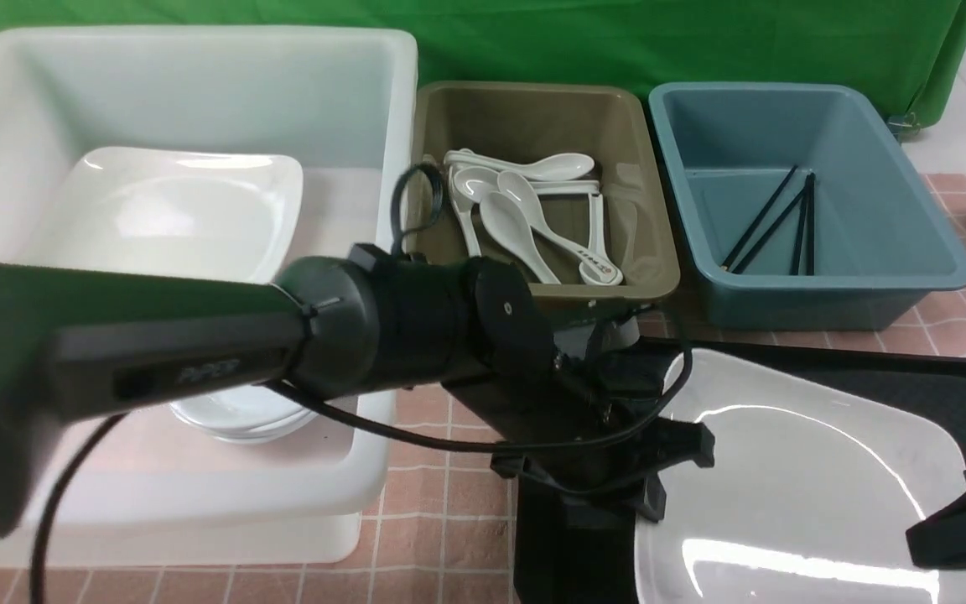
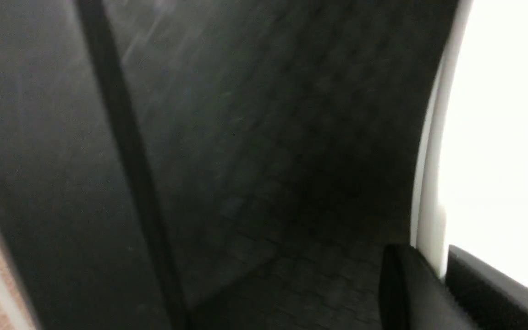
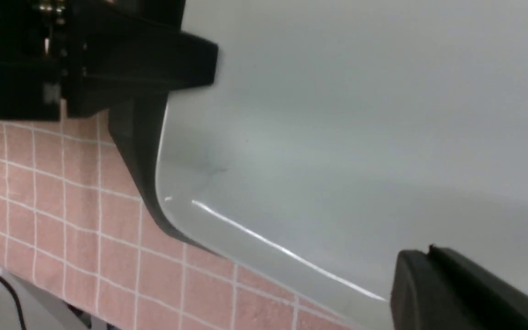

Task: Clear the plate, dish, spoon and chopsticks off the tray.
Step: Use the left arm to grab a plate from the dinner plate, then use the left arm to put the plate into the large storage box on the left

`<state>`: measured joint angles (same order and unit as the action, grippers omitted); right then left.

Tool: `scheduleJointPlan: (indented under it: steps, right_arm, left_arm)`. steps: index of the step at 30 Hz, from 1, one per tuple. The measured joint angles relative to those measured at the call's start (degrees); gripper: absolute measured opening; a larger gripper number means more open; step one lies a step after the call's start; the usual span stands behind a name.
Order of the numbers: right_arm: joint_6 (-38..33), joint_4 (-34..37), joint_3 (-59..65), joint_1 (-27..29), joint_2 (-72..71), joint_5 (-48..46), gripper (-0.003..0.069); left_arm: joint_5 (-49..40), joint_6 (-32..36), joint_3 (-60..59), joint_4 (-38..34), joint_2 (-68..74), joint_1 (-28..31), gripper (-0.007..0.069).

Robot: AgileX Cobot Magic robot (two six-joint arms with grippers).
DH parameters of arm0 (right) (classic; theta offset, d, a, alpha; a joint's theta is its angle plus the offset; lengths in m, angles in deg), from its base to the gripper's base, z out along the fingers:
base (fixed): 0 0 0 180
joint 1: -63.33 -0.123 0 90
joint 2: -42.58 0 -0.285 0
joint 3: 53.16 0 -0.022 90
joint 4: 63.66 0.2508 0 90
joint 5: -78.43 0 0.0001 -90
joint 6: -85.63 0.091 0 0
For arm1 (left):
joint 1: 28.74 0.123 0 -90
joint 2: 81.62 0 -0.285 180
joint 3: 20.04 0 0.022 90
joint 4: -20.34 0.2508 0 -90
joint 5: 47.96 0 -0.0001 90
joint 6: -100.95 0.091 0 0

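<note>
left pincer (image 2: 443, 268): clamped on plate (image 1: 802, 470) rim | right pincer (image 1: 932, 533): empty, just over the plate

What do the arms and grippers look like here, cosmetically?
Left arm: matte black, with a boxy forearm link bearing faint, illegible lettering and a cylindrical wrist with a round cap. A thin black cable trails beneath the wrist and loops above it. Left gripper and right gripper: black, angular, flat-faced fingers.
</note>
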<state>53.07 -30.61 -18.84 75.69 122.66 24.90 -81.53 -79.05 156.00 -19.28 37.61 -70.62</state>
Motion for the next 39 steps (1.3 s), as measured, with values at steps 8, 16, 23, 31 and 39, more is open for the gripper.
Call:
scheduleJointPlan:
  steps: [8,16,23,31,39]
  right_arm:
    - [-1.2,0.1,-1.1,0.0,-8.9,5.2,0.0074]
    - [-4.4,0.4,-0.4,0.0,-22.9,11.0,0.0074]
    - [-5.2,0.7,1.0,0.0,-23.0,12.5,0.0074]
    - [-5.2,0.8,1.1,0.0,-23.0,13.1,0.0074]
    - [-5.1,0.9,1.1,0.0,-22.9,13.4,0.0074]
  left_arm:
    - [-0.2,0.0,0.0,1.2,-3.5,0.4,0.0017]
    - [-0.9,1.1,-0.3,1.2,-10.0,5.8,0.0021]
    - [-1.3,1.7,-0.3,0.6,-19.8,13.3,0.0022]
    - [-6.3,3.2,-0.3,0.5,-28.1,24.8,0.0022]
    - [-8.8,4.3,-0.4,0.5,-32.7,35.8,0.0022]
